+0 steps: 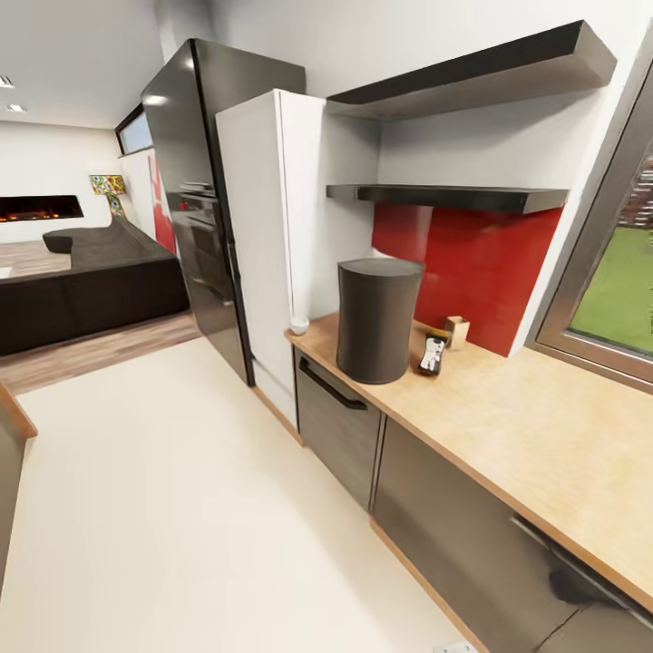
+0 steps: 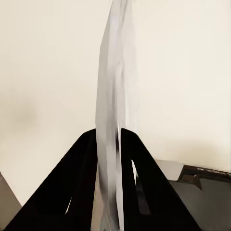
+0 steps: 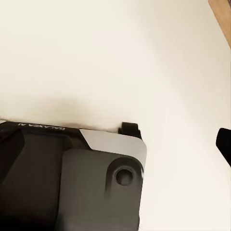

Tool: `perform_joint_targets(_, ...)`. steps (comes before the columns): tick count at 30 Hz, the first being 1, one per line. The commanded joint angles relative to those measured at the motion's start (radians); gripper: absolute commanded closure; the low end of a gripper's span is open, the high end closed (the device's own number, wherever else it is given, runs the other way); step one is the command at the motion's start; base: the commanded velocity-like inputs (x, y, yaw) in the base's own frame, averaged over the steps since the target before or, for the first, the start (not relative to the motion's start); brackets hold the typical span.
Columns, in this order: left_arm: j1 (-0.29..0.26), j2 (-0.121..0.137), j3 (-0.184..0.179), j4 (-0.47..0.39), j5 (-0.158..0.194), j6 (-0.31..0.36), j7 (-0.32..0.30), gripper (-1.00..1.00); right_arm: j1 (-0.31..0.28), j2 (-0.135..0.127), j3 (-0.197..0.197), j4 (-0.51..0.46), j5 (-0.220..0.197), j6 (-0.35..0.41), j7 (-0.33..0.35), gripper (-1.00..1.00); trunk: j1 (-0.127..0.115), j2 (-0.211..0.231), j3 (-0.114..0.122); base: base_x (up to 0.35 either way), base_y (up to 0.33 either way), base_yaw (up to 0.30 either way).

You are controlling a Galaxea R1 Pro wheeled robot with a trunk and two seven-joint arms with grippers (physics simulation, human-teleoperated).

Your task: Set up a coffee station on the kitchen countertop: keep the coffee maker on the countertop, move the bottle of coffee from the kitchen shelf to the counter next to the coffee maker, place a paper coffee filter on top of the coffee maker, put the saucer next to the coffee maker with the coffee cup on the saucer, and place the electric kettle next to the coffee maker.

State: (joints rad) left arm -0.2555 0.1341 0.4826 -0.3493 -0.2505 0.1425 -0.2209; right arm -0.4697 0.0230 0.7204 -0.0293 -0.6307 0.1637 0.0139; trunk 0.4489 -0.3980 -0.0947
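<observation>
My left hand (image 2: 109,133) is pinched tight on a thin white piece (image 2: 115,72). I see it edge-on, its long axis running straight out past the fingertips over the pale floor (image 1: 181,508). It is the paper filter. Of my right hand I see two dark fingertips, wide apart above my own grey base (image 3: 96,183), so that hand is spread.

The tabletop (image 1: 544,444) runs along my right side and away from me, so the loaded left hand is the arm farther from it. I judge I must close in or turn before I can reach across. The near stretch of tabletop lies bare.

Further along stands the coffee maker (image 1: 377,319), upright and set in a little from the front edge, ahead and to my right. The bottle of coffee (image 1: 433,354) is just beside it on the side nearer me, with a small wooden block (image 1: 456,332) behind that. I judge these two crowd that flank, leaving the flat top and the front edge open. Beyond the maker, at the tabletop's end against the white fridge (image 1: 263,236), sits a small white cup (image 1: 299,324).

Above hangs the kitchen shelf (image 1: 462,196) over the red backsplash (image 1: 472,263).
</observation>
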Motion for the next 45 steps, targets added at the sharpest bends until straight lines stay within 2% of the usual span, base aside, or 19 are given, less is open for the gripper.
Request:
perform_joint_targets(1, -0.001, -0.001, 0.008, -0.002, -0.01, 0.005, -0.006, 1.0, -0.001, 0.0, 0.008, 0.0, -0.007, 0.003, 0.002, -1.0, 0.001, -0.002, -0.002, 0.28, 0.234, -0.188)
perform_joint_targets(13, -0.001, -0.001, 0.008, -0.002, -0.01, 0.005, -0.006, 1.0, -0.001, 0.0, 0.008, 0.0, -0.007, 0.003, 0.003, -1.0, 0.001, -0.002, -0.002, 0.28, 0.237, -0.242)
perform_joint_targets(28, -0.001, -0.001, 0.008, -0.001, -0.01, 0.005, -0.006, 1.0, -0.001, 0.0, 0.008, 0.001, -0.006, 0.003, 0.003, -1.0, 0.001, -0.002, -0.002, 0.276, 0.239, -0.015)
perform_joint_targets(33, -0.001, -0.001, 0.008, -0.001, -0.01, 0.005, -0.006, 1.0, -0.001, 0.0, 0.008, 0.002, -0.006, 0.003, 0.003, -1.0, 0.001, -0.002, -0.002, 0.236, 0.244, -0.165)
perform_joint_targets(45, -0.001, -0.002, 0.008, -0.001, -0.01, 0.005, -0.006, 1.0, -0.001, 0.0, 0.008, 0.002, -0.006, 0.003, 0.003, -1.0, 0.001, -0.002, -0.002, 0.09, 0.09, -0.255)
